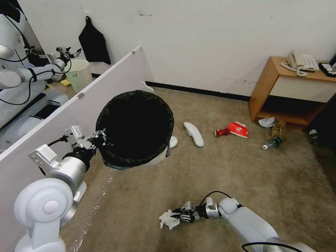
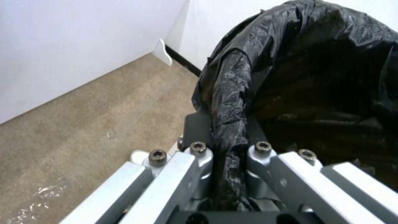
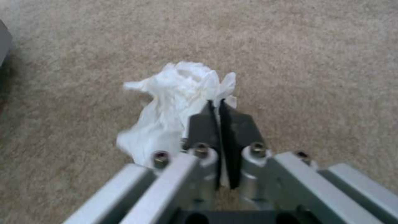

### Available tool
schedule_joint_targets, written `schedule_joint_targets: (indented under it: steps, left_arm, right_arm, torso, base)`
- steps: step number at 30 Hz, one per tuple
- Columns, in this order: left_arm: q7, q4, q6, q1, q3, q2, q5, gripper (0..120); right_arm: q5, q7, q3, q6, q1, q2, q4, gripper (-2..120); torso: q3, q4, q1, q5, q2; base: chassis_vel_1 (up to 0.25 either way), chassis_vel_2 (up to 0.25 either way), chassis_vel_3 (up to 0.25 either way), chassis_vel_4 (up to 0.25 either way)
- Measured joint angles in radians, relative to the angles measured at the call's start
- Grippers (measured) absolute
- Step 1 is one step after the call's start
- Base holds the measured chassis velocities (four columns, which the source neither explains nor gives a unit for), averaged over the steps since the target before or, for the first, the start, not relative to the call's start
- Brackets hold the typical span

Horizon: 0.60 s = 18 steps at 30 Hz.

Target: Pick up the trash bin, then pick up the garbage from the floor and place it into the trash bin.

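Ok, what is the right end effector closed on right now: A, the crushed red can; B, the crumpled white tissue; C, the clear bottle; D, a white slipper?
B: the right end effector is pinched shut on an edge of the crumpled white tissue, low over the carpet.

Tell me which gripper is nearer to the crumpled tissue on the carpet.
The right gripper: it is shut on the crumpled tissue. The left gripper is farther away, shut on the trash bin rim.

Lighting even and bright, no hard shadows. Head view bends straight lines toward its edges. The bin liner (image 1: 134, 127) reads featureless black. Glare streaks the carpet (image 1: 94, 206) lower left. Both wrist views soft, foregrounds blurred.
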Motion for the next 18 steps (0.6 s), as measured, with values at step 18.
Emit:
schedule_joint_targets:
  steps: [18]
  left_arm:
    - [-0.003, -0.002, -0.002, 0.0, -0.015, 0.007, 0.001, 4]
  right_arm:
    - [0.019, 0.008, 0.084, 0.013, -0.006, -0.031, 0.08, 0]
  torso:
    - [0.0, 0.0002, 0.0, 0.0, 0.0]
  base:
    - [0.0, 0.0, 0.0, 0.0]
